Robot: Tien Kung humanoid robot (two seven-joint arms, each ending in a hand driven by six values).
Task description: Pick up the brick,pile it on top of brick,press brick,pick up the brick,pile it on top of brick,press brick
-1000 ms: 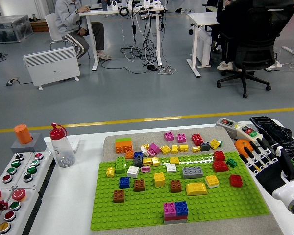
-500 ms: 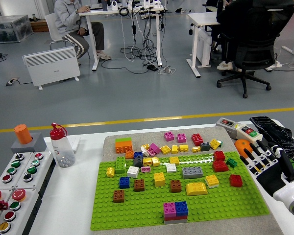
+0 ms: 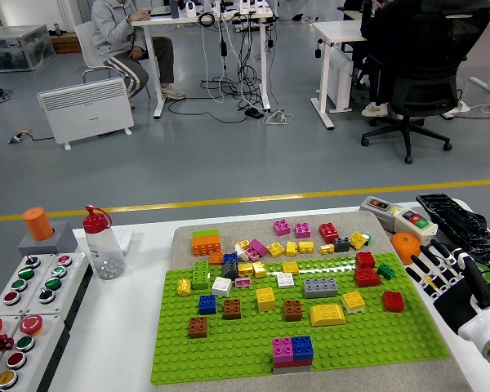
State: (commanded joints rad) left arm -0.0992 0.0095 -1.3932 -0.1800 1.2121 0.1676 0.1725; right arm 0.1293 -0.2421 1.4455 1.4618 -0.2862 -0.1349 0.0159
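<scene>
Right forearm [image 3: 488,335] perhaps edge-cropped

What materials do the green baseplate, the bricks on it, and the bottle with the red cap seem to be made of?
The green baseplate looks like hard moulded plastic, matte, with regular rows of studs. The bricks, such as the red brick, look like glossy plastic with sharp edges. The bottle looks like clear plastic, probably soft; its contents show through.

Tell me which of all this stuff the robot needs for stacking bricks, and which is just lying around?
Needed:
- green baseplate
- loose bricks, such as the red brick
- pink and blue stack
- right hand, open

Lying about:
- bottle
- button boxes
- orange ball
</scene>
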